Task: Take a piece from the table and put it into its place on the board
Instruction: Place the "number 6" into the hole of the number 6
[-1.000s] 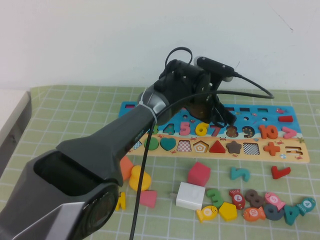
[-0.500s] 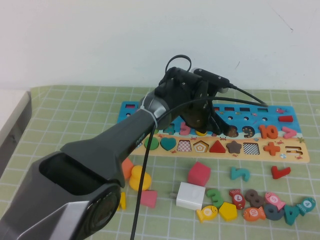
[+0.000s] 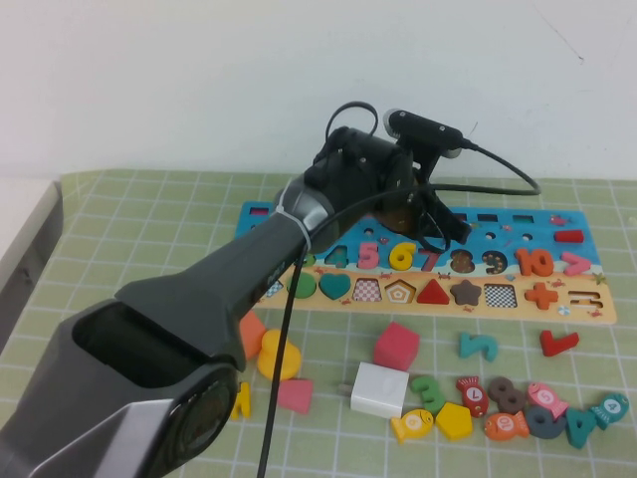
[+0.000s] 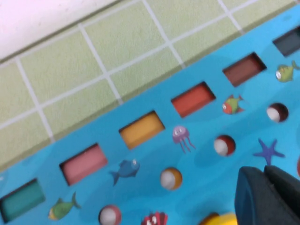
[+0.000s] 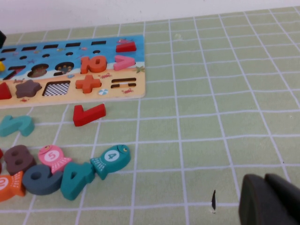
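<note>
1. Left arm reaches from the near left across the counter [image 3: 129, 214], which is covered by a green gridded mat.
2. Yellow duck [image 3: 278, 356] and pink block [image 3: 396, 346] lie on the mat short of the board, left of the white block [image 3: 379, 389].
3. The board [image 3: 587, 304] lies along the far side; blue upper band, tan lower band.
4. Left end effector [image 3: 438, 227] hangs over the blue band, fingers clenched, nothing between them.
5. The piece [image 3: 401, 257], a yellow 6, sits in the numeral row between the pink 5 and the 7, just near-left of the fingertips and apart from them.
6. Loose numerals and fish pieces cluster at near right, among them a teal fish [image 5: 111, 160] marked 4.
7. Right end effector [image 5: 268, 199] is high over bare mat, well right of the board, fingers pressed together, holding nothing.
</note>
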